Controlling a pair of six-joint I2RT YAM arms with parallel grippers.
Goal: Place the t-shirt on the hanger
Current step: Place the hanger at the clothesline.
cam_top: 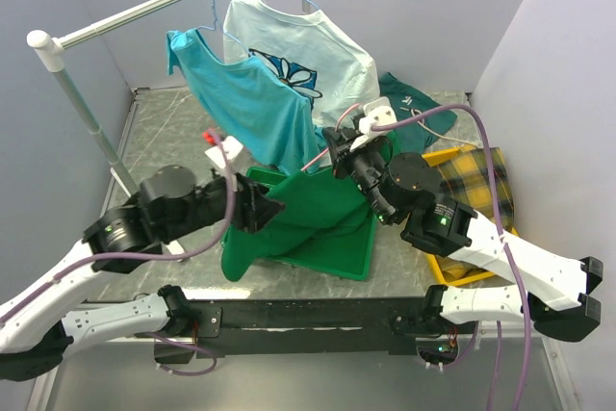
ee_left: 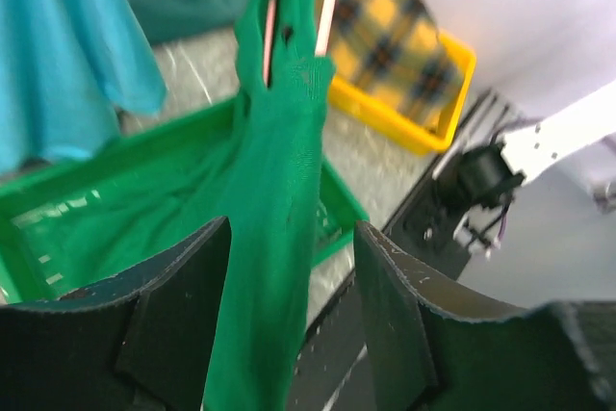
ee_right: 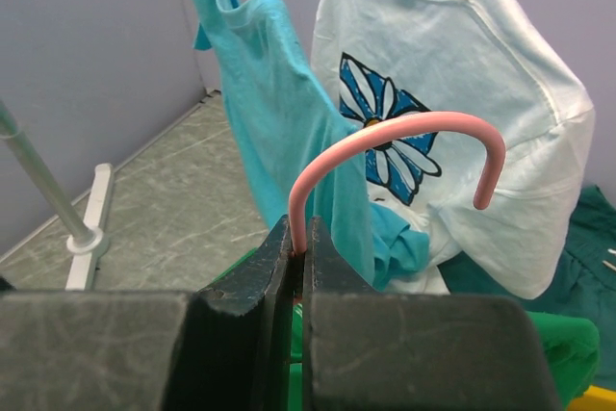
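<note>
The pink hanger (ee_right: 404,127) has its hook standing up in the right wrist view. My right gripper (ee_right: 299,233) is shut on the wire just below the hook. The bright green t-shirt (cam_top: 318,214) hangs from that spot (cam_top: 339,149) down over a green basket (cam_top: 358,262). In the left wrist view the t-shirt (ee_left: 279,161) runs as a taut band up to a pink wire of the hanger (ee_left: 269,40) at its top. My left gripper (ee_left: 292,228) is open. The cloth passes between its fingers, against the left finger (ee_left: 192,276). Seen from the top, the left gripper (cam_top: 274,209) is at the shirt's left edge.
A clothes rail (cam_top: 173,2) at the back carries a turquoise shirt (cam_top: 245,103) and a white flower-print shirt (cam_top: 313,50) on light-blue hangers. A dark teal garment (cam_top: 416,98) lies behind. A yellow bin with plaid cloth (cam_top: 476,185) sits to the right.
</note>
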